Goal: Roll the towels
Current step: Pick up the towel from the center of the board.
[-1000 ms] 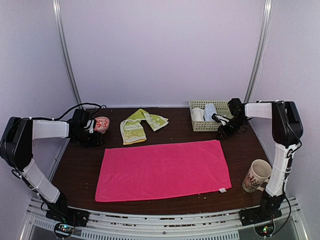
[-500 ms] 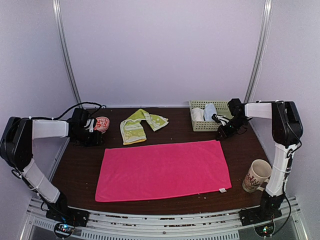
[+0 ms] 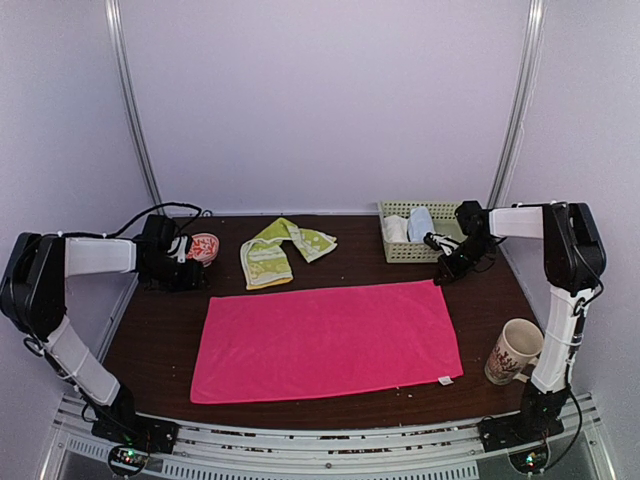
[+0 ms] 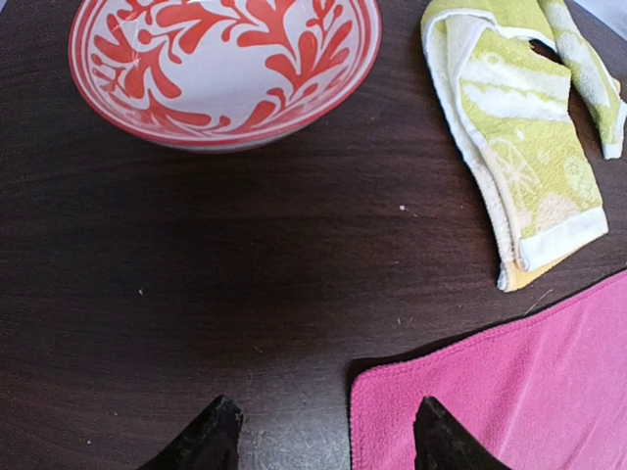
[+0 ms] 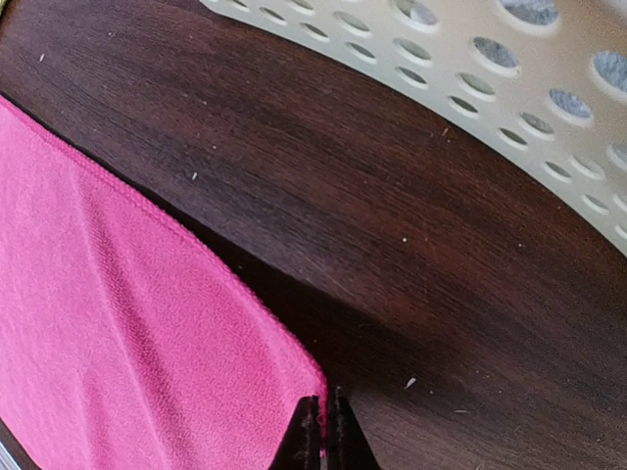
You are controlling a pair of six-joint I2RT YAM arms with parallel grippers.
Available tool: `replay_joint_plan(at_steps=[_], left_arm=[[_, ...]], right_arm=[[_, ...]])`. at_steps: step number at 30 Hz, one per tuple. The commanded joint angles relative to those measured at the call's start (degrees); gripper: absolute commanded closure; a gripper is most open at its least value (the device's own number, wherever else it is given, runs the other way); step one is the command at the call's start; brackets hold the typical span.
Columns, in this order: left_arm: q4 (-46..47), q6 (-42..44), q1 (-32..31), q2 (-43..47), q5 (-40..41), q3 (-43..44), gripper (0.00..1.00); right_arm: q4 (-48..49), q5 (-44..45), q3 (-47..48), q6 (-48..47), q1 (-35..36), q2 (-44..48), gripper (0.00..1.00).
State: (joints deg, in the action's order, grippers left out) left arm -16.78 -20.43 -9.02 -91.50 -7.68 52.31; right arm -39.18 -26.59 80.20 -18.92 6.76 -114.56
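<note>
The long pink towel [image 3: 328, 340] lies spread flat across the middle of the dark wooden worktop [image 3: 160, 335], its long sides running parallel to the near edge and a small white tag showing at its near right corner. Behind it, toward the far edge and left of centre, the yellow-green towel [image 3: 275, 250] lies loosely folded and bent into an angle, its cream border turned toward the pink towel and just apart from it. The left arm [image 3: 100, 258] reaches in low from the left edge. Its jaws stand wide apart, with one fingertip [image 4: 211, 441] over bare wood and the other over the far left corner of the pink towel. A red-and-white patterned bowl [image 3: 203, 247] sits just beyond them near the far left corner. The right arm [image 3: 520, 220] bends in from the right edge and down to the far right corner of the pink towel. Its jaws are pressed together, the two fingertips [image 5: 312, 436] meeting right at the tip of that corner, though whether any cloth is caught between them cannot be made out. Just beyond them, near the far right corner, stands a pale perforated basket [image 3: 415, 252] holding a white cloth [image 3: 396, 228] and a light-blue cloth [image 3: 421, 222]. A patterned mug [image 3: 512, 350] stands by the right edge, near the near right corner and beside the right arm's upright link.
</note>
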Motion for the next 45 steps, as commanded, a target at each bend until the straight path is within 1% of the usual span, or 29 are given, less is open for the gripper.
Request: replay_joint_plan(at_steps=[1, 4, 12, 14, 22, 27, 30, 34, 38, 45], left_arm=[[-0.49, 1.15, 0.98, -1.45, -1.72, 2.21, 0.38], [-0.37, 1.65, 1.42, -2.18, -3.46, 2.41, 0.38], [1.17, 2.23, 3.44, -6.69, -13.53, 2.54, 0.37], [0.85, 2.61, 3.6, -8.18, -15.13, 3.19, 0.42], [0.91, 3.2, 3.59, -12.7, -19.63, 4.52, 0.57], [0.74, 3.69, 3.62, -13.35, -21.11, 4.38, 0.66], [0.13, 4.27, 3.57, -13.52, -21.19, 4.44, 0.7], [-0.88, 5.12, 3.64, -13.98, -20.9, 4.44, 0.72], [-1.92, 5.9, 3.6, -15.02, -19.26, 4.88, 0.76], [-2.14, 6.33, 3.58, -15.9, -18.5, 5.1, 0.87]], right_arm=[[0.92, 1.2, -0.4, 0.2, 0.01, -0.43, 0.99], [2.41, 2.36, -0.53, 0.51, -0.08, 0.01, 1.0], [3.92, 2.99, -0.06, 1.02, -0.09, -0.22, 1.0], [3.85, 2.95, 0.06, 0.99, -0.11, -0.15, 1.0], [3.98, 2.34, -0.55, 0.73, -0.06, -0.11, 1.0], [4.04, 1.98, -0.58, 0.72, -0.03, 0.02, 1.0], [3.94, 1.74, -0.49, 0.81, -0.02, -0.08, 1.0], [3.91, 1.6, -0.48, 0.81, 0.0, -0.21, 1.0], [3.93, 1.37, -0.49, 0.79, -0.01, -0.23, 1.0], [4.03, 1.19, -0.76, 0.72, -0.07, -0.27, 1.0]])
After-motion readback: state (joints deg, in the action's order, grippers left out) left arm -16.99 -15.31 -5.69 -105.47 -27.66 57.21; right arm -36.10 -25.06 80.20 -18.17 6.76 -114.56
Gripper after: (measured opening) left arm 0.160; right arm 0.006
